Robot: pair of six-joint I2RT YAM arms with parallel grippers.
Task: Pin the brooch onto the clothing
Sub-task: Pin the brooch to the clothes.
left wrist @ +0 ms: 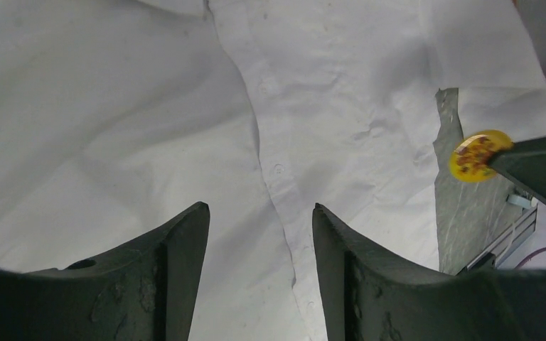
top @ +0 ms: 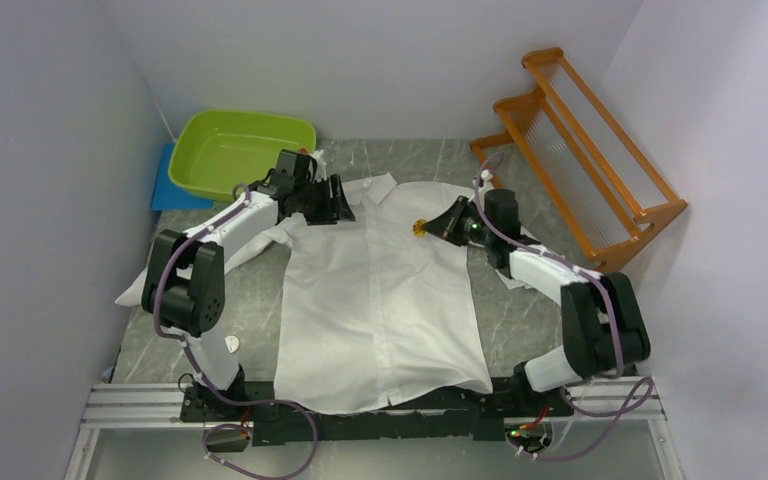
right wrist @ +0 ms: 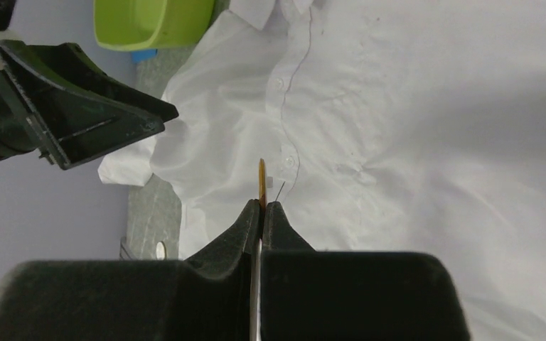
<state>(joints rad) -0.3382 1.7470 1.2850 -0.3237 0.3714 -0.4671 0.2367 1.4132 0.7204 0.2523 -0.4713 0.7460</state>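
The white shirt (top: 380, 300) lies flat on the table, collar at the far end, button placket up. My right gripper (top: 440, 227) is shut on a round yellow brooch (top: 419, 228) and holds it above the shirt's upper right chest. In the right wrist view the brooch (right wrist: 261, 181) stands edge-on between the shut fingertips, its thin pin showing beside it. In the left wrist view the brooch (left wrist: 478, 155) shows face-on at the right. My left gripper (top: 345, 205) is open and empty above the shirt's left shoulder, near the collar; the placket (left wrist: 277, 170) runs beneath it.
A green basin (top: 240, 150) stands at the back left on a blue mat. An orange wooden rack (top: 585, 150) stands at the back right. A small round white disc (top: 231, 344) lies on the table near the left arm's base.
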